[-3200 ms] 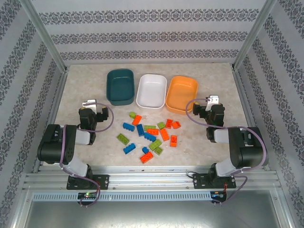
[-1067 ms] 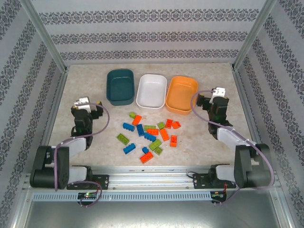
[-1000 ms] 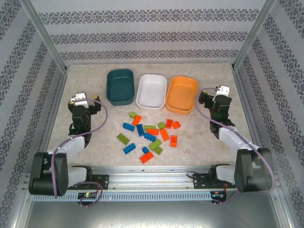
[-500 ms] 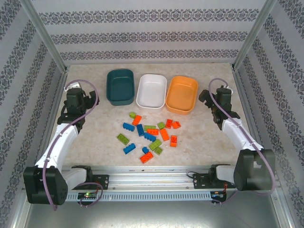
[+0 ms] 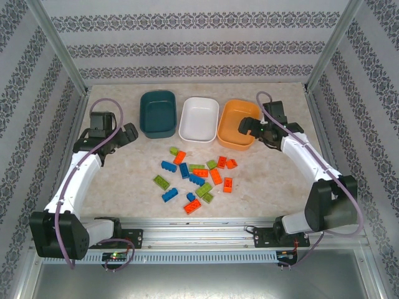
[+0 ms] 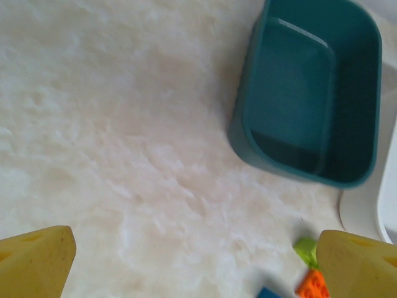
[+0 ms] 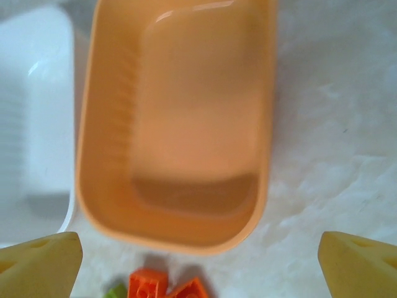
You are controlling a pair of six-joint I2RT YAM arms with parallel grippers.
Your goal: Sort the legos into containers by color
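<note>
The three tubs stand in a row at the far side of the table: teal tub on the left, white tub in the middle and orange tub on the right, each just beside the next. The legos all lie on the table in a loose scatter on the near side of the tubs, between the two arms, with orange, blue and green bricks mixed and some touching.

The left gripper hangs over bare table just left of the teal tub. In its wrist view its yellow fingertips stand wide apart, and the teal tub's near wall lies ahead, with a green brick and an orange one by the right finger.

The right gripper hangs over the orange tub's near right corner, its claw also spread wide and holding nothing. Its wrist view shows the orange tub ahead between the fingertips, two orange bricks just before the tub's near wall, and the white tub to the left.

Purple cables loop along both arms.
</note>
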